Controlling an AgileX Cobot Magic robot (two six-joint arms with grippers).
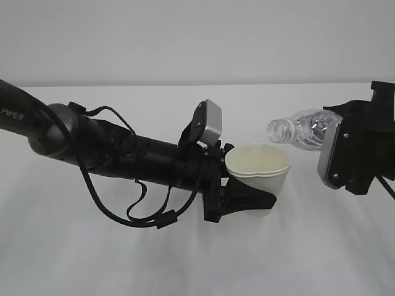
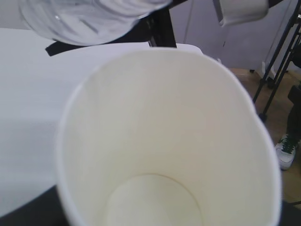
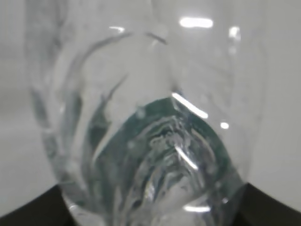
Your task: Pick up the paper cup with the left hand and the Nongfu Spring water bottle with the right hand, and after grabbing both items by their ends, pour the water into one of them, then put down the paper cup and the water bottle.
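Scene: a white desk in front of a pale wall, with two black robot arms meeting above it.
Left hand: the left hand reaches in from the left, with looped black cables and a silver-grey block on its wrist.
Left jaws: closed around the lower part of the paper cup, gripping it.
Paper cup: white, held upright and lifted off the desk, near the middle of the scene. Its rim is squeezed slightly out of round.
Cup inside: in the left wrist view the cream inside of the cup looks dry, with no liquid to be seen on its round bottom.
Right hand: the right hand enters from the right edge, carrying a silver-grey block.
Right jaws: gripping the base end of the Nongfu Spring water bottle.
Bottle: clear and ribbed, lying almost level in the air, its capless neck pointing left.
Bottle mouth: just above and to the right of the cup's rim, not touching it.
Water: none is flowing.
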